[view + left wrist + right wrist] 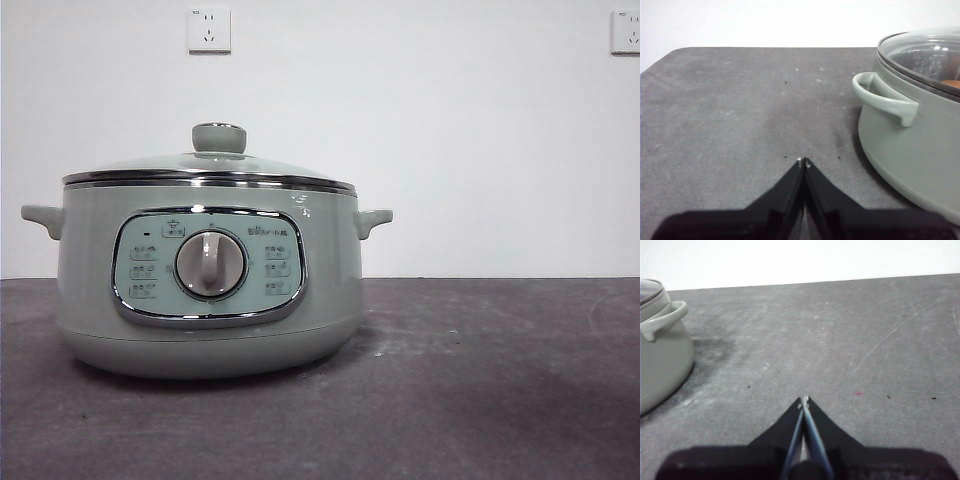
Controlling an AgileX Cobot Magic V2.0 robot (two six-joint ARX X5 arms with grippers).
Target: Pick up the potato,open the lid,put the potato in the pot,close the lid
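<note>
The pale sage-green pot [210, 290] stands on the dark table at the left of the front view, its dial facing me. The glass lid [210, 167] with its green knob [219, 137] sits shut on the pot. A sliver of the orange-brown potato [951, 83] shows through the lid glass [925, 52] in the left wrist view, inside the pot [910, 145]. My left gripper [803, 161] is shut and empty over bare table beside the pot's handle [882, 97]. My right gripper [804, 400] is shut and empty, away from the pot [660, 355] on its other side.
The dark grey table top [480, 380] stretches to the right of the pot. A white wall with two sockets [208, 30] stands behind. Neither arm shows in the front view.
</note>
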